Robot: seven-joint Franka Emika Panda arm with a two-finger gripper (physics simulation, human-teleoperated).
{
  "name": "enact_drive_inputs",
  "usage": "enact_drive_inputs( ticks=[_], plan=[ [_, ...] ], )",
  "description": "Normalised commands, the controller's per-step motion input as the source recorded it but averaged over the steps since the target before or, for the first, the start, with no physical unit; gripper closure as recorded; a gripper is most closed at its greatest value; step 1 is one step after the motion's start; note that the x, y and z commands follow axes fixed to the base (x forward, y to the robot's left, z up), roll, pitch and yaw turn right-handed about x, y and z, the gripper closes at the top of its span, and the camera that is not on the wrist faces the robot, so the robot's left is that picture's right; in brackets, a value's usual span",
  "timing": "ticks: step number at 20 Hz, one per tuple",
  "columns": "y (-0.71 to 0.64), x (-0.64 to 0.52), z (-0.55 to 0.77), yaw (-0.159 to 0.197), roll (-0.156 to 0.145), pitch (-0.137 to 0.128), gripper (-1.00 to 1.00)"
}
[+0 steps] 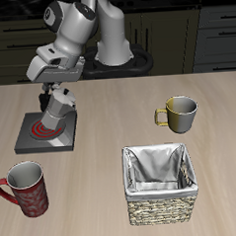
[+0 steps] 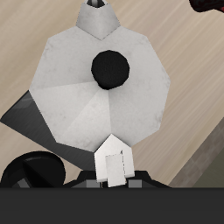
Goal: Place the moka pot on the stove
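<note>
The silver faceted moka pot point(image 1: 52, 111) is in my gripper point(image 1: 55, 96), right over the red coil of the stove point(image 1: 32, 143); I cannot tell whether its base touches the plate. The stove is a flat dark grey plate partway back on the table. In the wrist view I look straight down on the pot's lid point(image 2: 79, 96) with its black knob point(image 2: 111, 68). My gripper point(image 2: 112, 175) is shut at the pot's handle side. A dark corner of the stove point(image 2: 22, 118) shows beside the pot.
A metallic mug with an olive handle point(image 1: 179, 112) stands on the right side of the table, behind the basket. A wicker basket lined with grey cloth point(image 1: 160, 184) stands near the front edge. A red patterned mug point(image 1: 25, 188) stands near the front, in front of the stove.
</note>
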Motion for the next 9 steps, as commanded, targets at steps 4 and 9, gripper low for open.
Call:
enact_drive_inputs(
  ticks=[4, 9],
  plan=[
    [0.04, 0.04, -0.24, -0.007, -0.008, 0.039, 1.00],
    [0.03, -0.05, -0.19, -0.027, -0.039, 0.068, -1.00]
  ],
)
